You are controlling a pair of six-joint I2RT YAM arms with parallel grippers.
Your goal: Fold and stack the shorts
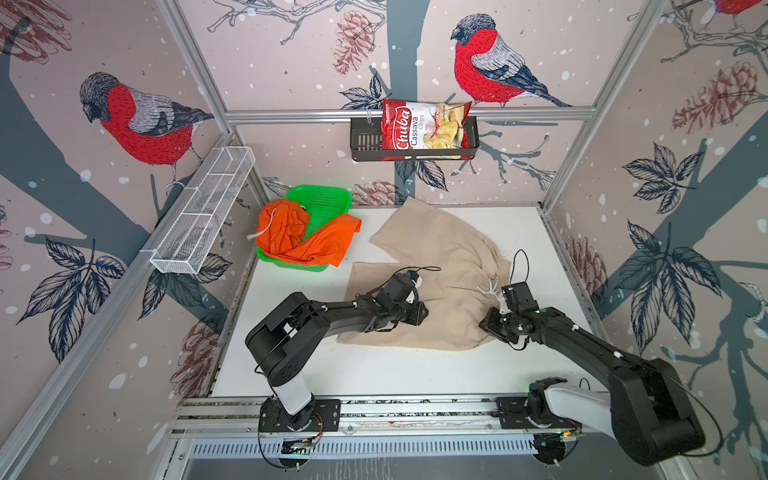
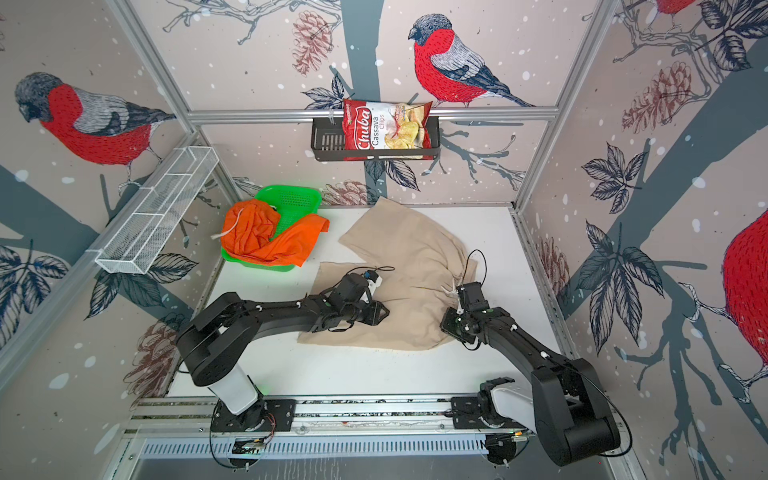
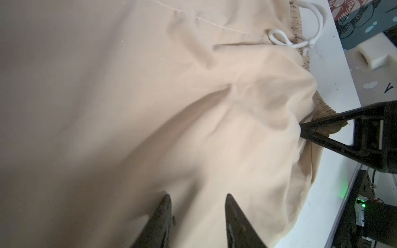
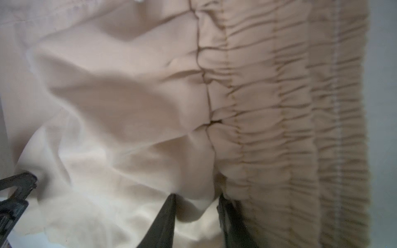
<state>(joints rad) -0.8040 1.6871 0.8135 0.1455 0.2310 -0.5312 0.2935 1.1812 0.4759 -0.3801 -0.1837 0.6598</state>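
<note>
Table (image 1: 395, 374) front lies open; beige shorts (image 1: 440, 249), green basket (image 1: 332, 199) occupy rear.

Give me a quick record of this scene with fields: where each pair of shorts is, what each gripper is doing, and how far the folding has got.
Beige cloth shorts: spread unfolded on the white table, elastic waistband at the right end.
Orange cloth shorts: heaped in the green plastic mesh basket, spilling over its rim.
Left gripper: jaws apart over the beige cloth.
Right gripper: jaws astride a fold beside the waistband; grip unclear.
Progress: nothing folded or stacked yet.
</note>
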